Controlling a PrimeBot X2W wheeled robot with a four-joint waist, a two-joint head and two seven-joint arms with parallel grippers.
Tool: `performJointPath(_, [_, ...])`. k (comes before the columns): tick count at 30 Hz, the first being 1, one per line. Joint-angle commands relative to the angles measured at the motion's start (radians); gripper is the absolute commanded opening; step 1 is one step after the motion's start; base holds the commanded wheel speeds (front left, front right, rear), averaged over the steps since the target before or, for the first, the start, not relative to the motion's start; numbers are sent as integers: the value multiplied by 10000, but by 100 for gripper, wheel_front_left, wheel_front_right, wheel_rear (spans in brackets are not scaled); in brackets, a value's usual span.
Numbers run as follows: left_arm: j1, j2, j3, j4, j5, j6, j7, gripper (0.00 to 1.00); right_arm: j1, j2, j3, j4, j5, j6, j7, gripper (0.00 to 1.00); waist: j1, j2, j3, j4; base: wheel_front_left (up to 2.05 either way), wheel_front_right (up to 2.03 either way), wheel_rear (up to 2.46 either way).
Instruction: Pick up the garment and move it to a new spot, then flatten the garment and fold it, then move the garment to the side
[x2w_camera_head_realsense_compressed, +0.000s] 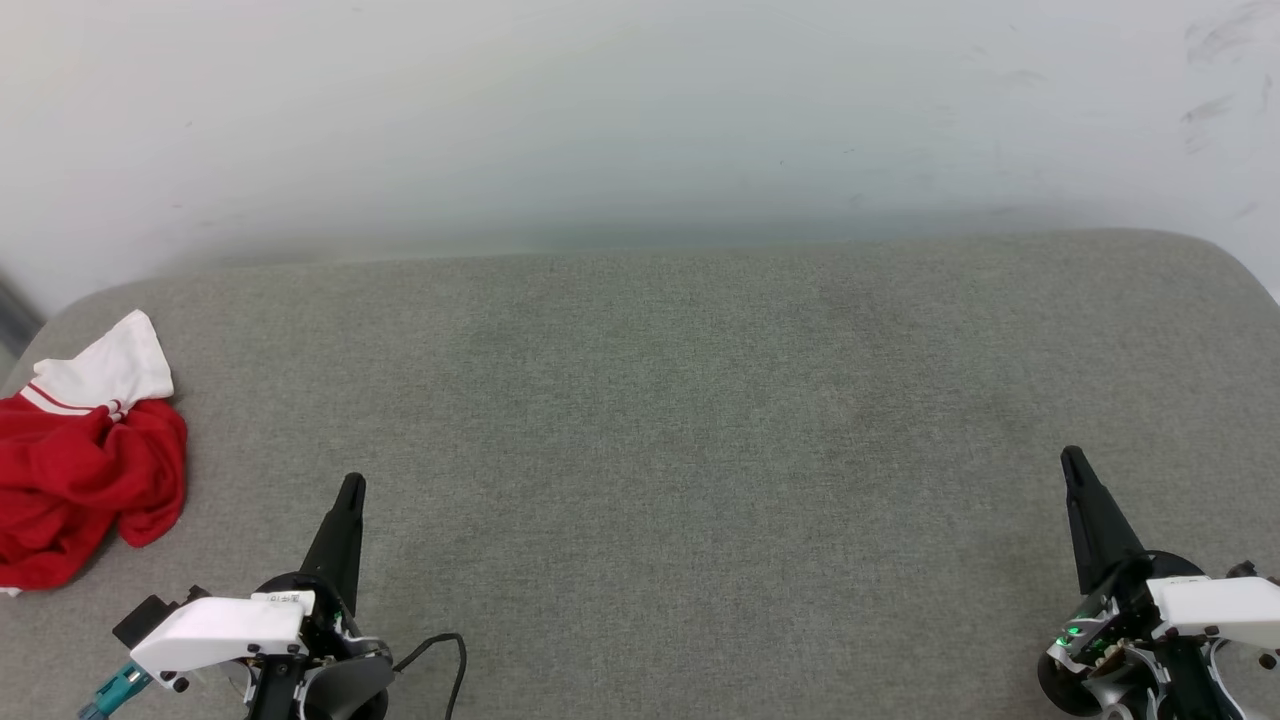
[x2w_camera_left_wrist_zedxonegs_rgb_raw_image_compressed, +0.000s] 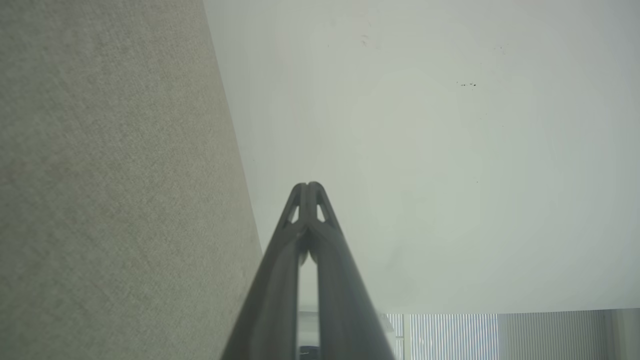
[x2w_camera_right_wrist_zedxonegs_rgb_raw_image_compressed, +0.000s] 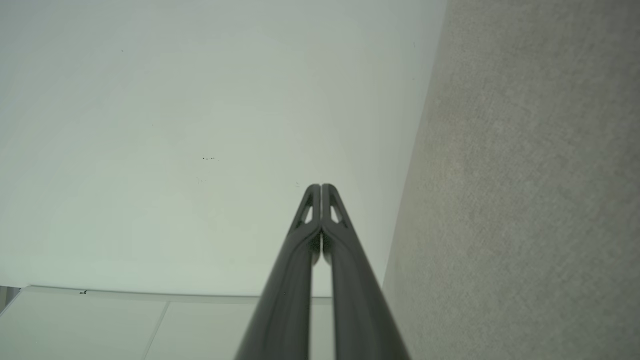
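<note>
The garment (x2w_camera_head_realsense_compressed: 85, 470) lies crumpled at the far left edge of the grey fabric surface (x2w_camera_head_realsense_compressed: 660, 420), red with a white sleeve and red-white stripe trim on top. My left gripper (x2w_camera_head_realsense_compressed: 352, 485) hovers low at the lower left, right of the garment and apart from it, fingers shut with nothing between them. At the lower right stands my right gripper (x2w_camera_head_realsense_compressed: 1072, 458), also shut and empty. In the left wrist view the left gripper (x2w_camera_left_wrist_zedxonegs_rgb_raw_image_compressed: 308, 186) has its tips pressed together; the right gripper (x2w_camera_right_wrist_zedxonegs_rgb_raw_image_compressed: 321, 187) looks the same in the right wrist view.
A pale wall (x2w_camera_head_realsense_compressed: 640, 120) rises directly behind the grey surface. The surface has rounded far corners at left and right. A black cable (x2w_camera_head_realsense_compressed: 445, 650) loops by the left wrist.
</note>
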Motion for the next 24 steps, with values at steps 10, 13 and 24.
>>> performJointPath(10, [-70, -15, 31, 0, 30, -24, 27, 0, -126, 29, -6, 7, -59, 0, 21, 0, 0, 0, 0, 0, 0, 0, 0])
performJointPath(13, [-70, -15, 35, 0, 30, -24, 27, 0, -126, 29, -6, 7, -59, 0, 22, 0, 0, 0, 0, 0, 0, 0, 0])
performJointPath(24, [-70, -15, 35, 0, 31, -24, 27, 0, -126, 29, -6, 7, -60, 0, 23, 0, 0, 0, 0, 0, 0, 0, 0])
